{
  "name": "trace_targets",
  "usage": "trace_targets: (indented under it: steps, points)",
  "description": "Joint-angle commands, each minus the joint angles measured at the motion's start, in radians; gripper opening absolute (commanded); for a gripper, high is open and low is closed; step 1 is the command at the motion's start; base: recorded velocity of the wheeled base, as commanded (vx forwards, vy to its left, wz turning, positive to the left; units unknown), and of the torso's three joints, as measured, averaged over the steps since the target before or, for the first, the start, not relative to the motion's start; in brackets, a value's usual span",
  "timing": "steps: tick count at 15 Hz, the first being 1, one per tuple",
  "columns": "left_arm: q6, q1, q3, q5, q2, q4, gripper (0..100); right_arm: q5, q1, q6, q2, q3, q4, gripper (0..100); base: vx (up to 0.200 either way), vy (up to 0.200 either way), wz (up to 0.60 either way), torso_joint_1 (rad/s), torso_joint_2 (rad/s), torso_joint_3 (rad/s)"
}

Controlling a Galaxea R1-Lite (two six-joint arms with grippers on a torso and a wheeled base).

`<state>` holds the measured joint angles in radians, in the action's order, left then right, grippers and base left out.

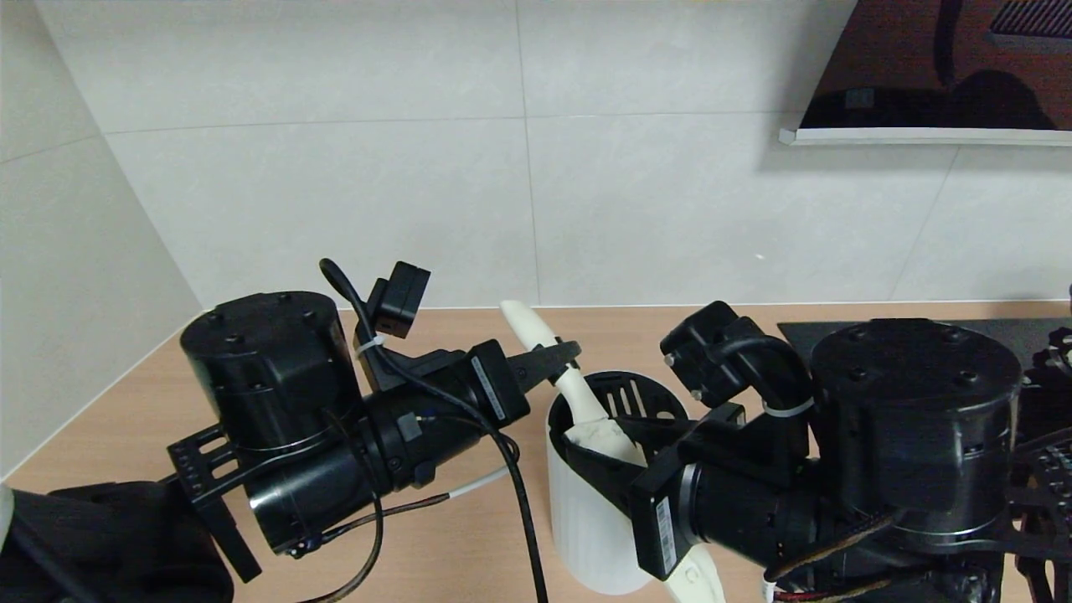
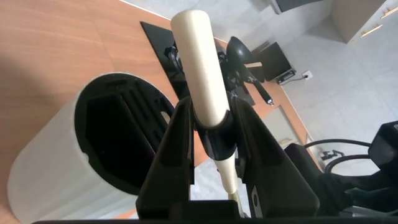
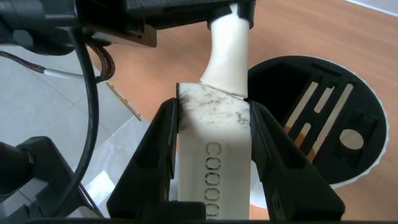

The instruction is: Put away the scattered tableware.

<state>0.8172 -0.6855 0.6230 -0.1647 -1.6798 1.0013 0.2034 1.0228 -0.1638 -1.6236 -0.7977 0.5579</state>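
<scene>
A cream spatula (image 1: 525,324) hangs tilted over a white utensil holder (image 1: 586,511) on the wooden counter. My left gripper (image 1: 559,358) is shut on its round handle (image 2: 199,68), just above the holder's rim (image 2: 81,106). My right gripper (image 1: 605,444) is shut on the wide, speckled blade end (image 3: 214,143), beside the holder's black slotted insert (image 3: 323,118). In the right wrist view the handle (image 3: 227,50) runs up into the left gripper (image 3: 230,9). The spatula's far tip (image 1: 699,582) sticks out below the right gripper.
A black cooktop (image 1: 837,331) lies on the counter (image 1: 126,402) to the right, with dark pans (image 2: 239,53) on it. A range hood (image 1: 921,84) hangs at the upper right. Tiled walls close the back and left.
</scene>
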Motion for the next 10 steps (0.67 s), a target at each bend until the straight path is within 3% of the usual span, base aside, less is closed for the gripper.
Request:
trace_targets:
  steps: [1,2,10]
  points:
    - [0.000,0.000,0.000,-0.001,0.005,0.000,0,0.002,0.000,0.000,-0.001,0.000,0.000,0,0.000,0.000,0.00,0.000,0.00,0.000]
    - [0.000,0.000,0.000,0.001,0.006,0.000,0,0.002,0.000,0.001,-0.001,0.000,0.000,100,0.000,0.000,0.00,0.000,0.00,0.000]
    - [0.000,0.021,0.017,-0.001,0.017,-0.006,0,0.021,-0.006,0.003,0.048,-0.002,-0.001,100,0.000,0.000,0.00,0.000,0.00,0.000]
